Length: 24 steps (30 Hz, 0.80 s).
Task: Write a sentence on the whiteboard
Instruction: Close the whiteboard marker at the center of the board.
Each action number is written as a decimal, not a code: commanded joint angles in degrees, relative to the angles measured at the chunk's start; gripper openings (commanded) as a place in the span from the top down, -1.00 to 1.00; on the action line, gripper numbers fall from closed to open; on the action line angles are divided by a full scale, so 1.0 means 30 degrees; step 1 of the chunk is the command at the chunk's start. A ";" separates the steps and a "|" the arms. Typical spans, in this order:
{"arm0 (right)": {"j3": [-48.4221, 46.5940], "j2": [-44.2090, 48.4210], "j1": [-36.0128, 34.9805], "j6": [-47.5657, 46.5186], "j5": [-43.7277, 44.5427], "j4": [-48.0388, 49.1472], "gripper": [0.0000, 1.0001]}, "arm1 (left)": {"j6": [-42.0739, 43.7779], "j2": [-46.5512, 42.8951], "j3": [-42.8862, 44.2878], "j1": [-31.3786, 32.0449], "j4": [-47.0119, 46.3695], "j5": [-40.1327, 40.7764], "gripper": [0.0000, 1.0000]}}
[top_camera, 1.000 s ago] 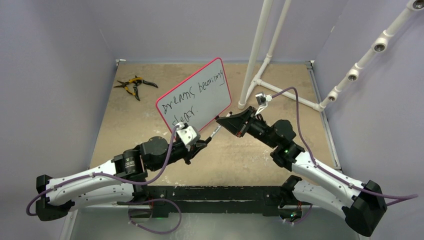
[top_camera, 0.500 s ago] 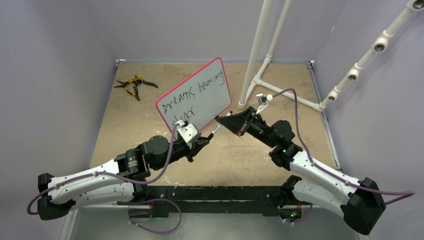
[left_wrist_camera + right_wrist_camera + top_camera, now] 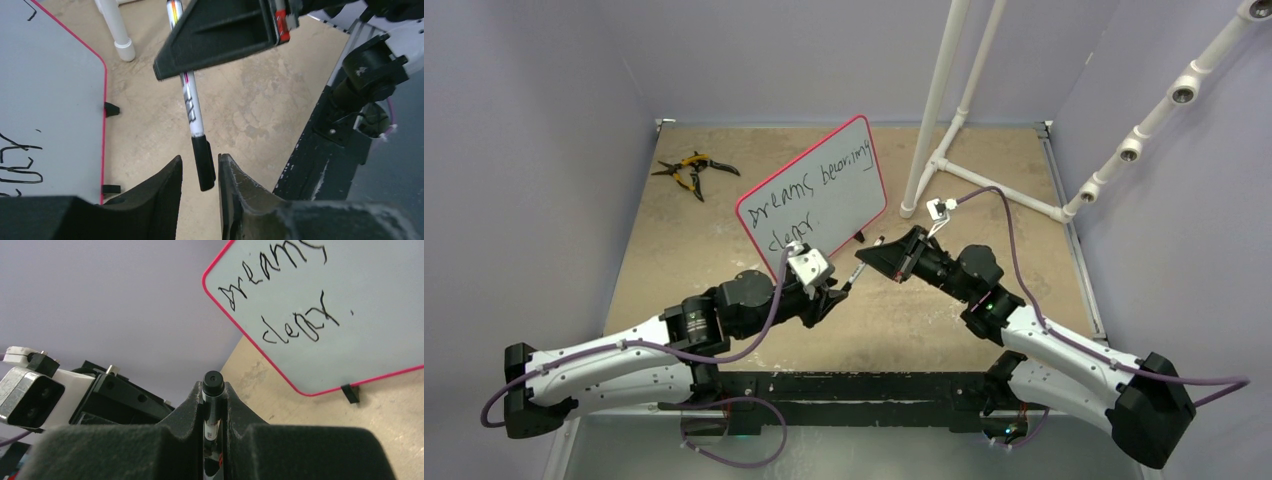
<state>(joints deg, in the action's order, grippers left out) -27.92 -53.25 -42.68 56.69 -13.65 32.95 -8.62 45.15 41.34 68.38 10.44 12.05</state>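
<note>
Board: small white, red-rimmed whiteboard [image 3: 849,215] stands centre-far on the tan bench [image 3: 684,250]; its black handwritten sentence [image 3: 796,192] looks finished.
Left tool [image 3: 200,162]: parted around the black end of the white marker [image 3: 189,97].
Right tool [image 3: 214,392]: clamped on the marker's barrel.
Next: probably close the left tool, keeping it aligned.
Unclear: pad contact; writing tip hidden.

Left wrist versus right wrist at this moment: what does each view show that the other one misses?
Only the left wrist: the marker from the side, its black cap between the parted fingers of the left gripper, and a white pipe foot. Only the right wrist: the sentence, with "dreams" and "clear" readable, and the marker end-on in the shut right gripper. Both: the marker, the whiteboard with its pink rim, a black foot.
</note>
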 commanded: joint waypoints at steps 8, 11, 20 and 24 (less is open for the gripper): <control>0.0387 0.0095 -0.0365 -0.0003 0.0494 -0.0212 1.00 | -0.3068 -0.1212 0.0627 0.0000 0.1356 -0.1921 -0.24; 0.0159 0.0074 -0.0364 -0.0335 0.0533 0.0132 1.00 | -0.4258 -0.0113 0.0624 0.0000 0.1454 -0.2413 -0.35; -0.0341 -0.0065 -0.0365 -0.1338 -0.0319 0.0447 1.00 | -0.5515 0.1547 0.1029 0.0000 0.1641 -0.1202 -0.31; -0.0361 0.0109 -0.0365 -0.1611 -0.0451 0.0493 1.00 | -0.5480 0.1933 0.1205 0.0000 0.1820 -0.1126 -0.15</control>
<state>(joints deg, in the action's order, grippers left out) -26.76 -53.60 -43.66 54.08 -13.30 31.46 -23.62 50.30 41.89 68.36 16.47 7.73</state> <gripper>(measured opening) 0.115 0.613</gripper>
